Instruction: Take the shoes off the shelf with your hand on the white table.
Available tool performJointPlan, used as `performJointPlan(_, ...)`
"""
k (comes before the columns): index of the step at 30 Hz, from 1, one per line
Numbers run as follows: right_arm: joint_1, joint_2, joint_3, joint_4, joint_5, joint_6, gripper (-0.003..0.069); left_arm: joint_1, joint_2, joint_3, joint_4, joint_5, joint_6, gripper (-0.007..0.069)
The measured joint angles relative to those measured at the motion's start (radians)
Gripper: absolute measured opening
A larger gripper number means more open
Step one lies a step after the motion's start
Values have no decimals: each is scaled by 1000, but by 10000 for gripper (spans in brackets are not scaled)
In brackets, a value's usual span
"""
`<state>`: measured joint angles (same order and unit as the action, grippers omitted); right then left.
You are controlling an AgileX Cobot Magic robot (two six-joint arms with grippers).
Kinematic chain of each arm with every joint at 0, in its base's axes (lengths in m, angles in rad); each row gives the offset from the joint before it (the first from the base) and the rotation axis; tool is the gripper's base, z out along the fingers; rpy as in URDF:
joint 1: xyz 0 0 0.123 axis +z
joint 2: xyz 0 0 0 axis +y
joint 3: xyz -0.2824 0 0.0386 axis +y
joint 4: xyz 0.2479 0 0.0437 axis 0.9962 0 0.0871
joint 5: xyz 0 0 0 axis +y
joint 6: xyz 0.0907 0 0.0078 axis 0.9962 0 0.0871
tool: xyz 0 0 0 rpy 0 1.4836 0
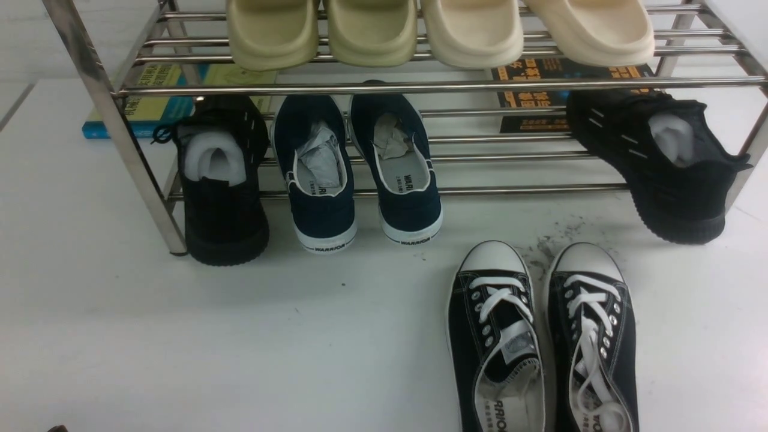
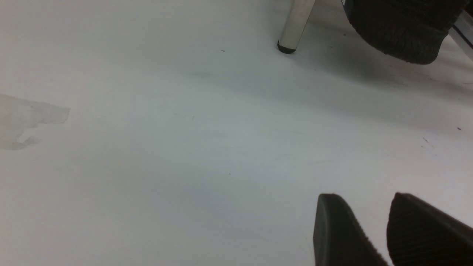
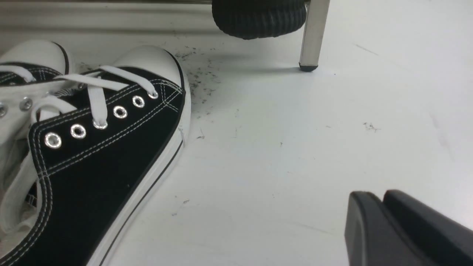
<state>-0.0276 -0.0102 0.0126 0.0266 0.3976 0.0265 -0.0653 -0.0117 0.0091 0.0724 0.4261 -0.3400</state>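
Observation:
The pair of black canvas sneakers stands side by side on the white table (image 1: 180, 336), in front of the shelf (image 1: 384, 87), white toe caps toward it: left shoe (image 1: 495, 336), right shoe (image 1: 591, 336). Dark scuff marks (image 1: 555, 240) lie just beyond the toes. In the right wrist view one sneaker (image 3: 103, 159) fills the left side, and my right gripper (image 3: 380, 194) is shut and empty over bare table beside it. My left gripper (image 2: 366, 195) is slightly open and empty above bare table. Neither gripper shows in the front view.
On the lower tier are two navy slip-ons (image 1: 321, 174) between two black knit shoes (image 1: 222, 180) (image 1: 666, 162). Cream slides (image 1: 372, 30) fill the top tier. Books (image 1: 156, 102) lie behind. A shelf leg shows in each wrist view (image 2: 295, 26) (image 3: 314, 33).

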Motion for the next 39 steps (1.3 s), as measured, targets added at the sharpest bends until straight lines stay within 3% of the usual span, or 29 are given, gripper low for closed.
performJointPlan(39,0,0,0,-8,0,25,132,0,0,0,0,0,0,239)
